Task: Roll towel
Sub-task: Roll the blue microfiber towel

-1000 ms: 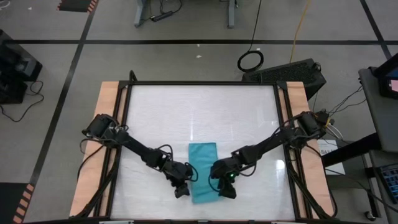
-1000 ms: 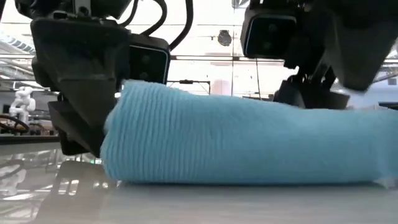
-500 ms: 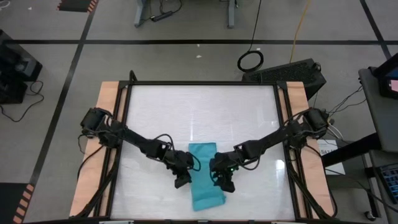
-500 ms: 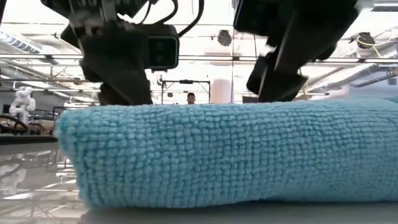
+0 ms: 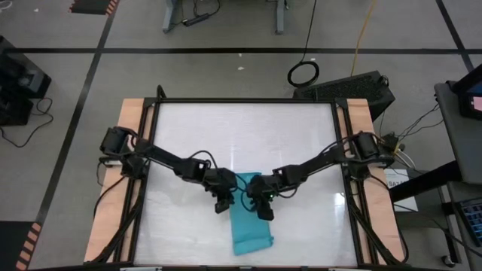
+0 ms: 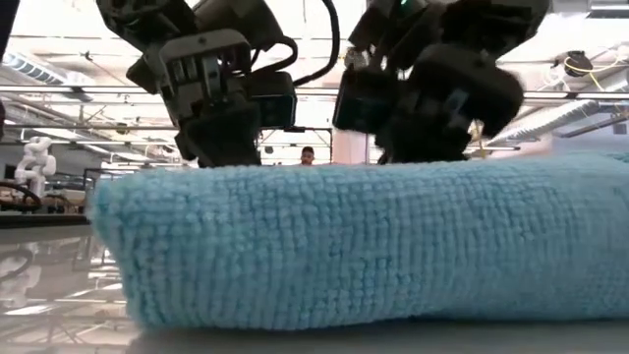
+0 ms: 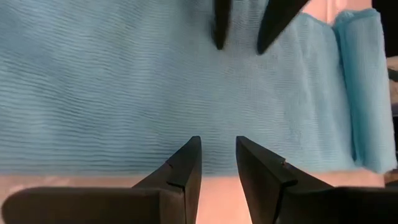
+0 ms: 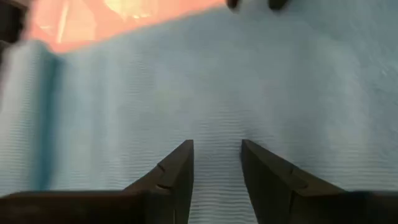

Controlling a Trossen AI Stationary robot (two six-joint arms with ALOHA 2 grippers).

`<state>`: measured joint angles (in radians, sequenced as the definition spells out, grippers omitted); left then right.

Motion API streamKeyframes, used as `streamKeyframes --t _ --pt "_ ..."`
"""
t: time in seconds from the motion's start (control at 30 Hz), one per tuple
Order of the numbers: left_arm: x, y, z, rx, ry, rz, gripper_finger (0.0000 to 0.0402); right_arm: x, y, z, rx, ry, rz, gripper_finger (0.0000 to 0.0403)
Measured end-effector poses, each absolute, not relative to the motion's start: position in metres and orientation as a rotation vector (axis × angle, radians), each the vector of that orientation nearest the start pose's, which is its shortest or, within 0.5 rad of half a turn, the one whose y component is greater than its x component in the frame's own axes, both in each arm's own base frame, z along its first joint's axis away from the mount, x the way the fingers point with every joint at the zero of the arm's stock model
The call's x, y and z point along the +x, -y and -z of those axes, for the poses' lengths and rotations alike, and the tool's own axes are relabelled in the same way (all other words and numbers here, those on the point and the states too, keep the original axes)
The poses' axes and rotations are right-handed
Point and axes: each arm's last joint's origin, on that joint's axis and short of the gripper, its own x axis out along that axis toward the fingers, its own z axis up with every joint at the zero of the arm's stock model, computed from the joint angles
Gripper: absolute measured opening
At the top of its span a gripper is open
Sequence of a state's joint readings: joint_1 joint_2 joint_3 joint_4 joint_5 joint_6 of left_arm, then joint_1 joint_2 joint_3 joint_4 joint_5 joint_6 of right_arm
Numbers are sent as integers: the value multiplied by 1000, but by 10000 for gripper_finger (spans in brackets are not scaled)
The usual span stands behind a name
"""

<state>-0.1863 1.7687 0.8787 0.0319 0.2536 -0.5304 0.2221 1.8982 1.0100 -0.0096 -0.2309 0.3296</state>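
While partly rolled, nubby turquoise towel (image 5: 248, 226), ribbed weave, rounded edge.

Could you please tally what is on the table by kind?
Towel: 1
Tools: 0
Total: 1

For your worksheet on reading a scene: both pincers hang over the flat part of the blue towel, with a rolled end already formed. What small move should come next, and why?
Probably lower both pincers onto the towel and pinch its flat layer. The left pincer and right pincer face each other above the cloth, fingers slightly apart, holding nothing. The roll is only started.
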Motion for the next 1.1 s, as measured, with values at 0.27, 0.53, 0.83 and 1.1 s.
streamKeyframes --t 0.27,0.53,0.83,1.1 --pt "314 60 -163 -422 -961 164 105 363 -48 -118 325 -977 -190 112" --pt "287 54 -209 -363 -908 122 105 363 17 -116 374 -970 -45 104" --pt "268 62 -234 -290 -842 141 105 350 92 -115 482 -938 78 104" --pt "268 82 -227 -64 -835 199 105 333 136 -114 579 -917 127 104"
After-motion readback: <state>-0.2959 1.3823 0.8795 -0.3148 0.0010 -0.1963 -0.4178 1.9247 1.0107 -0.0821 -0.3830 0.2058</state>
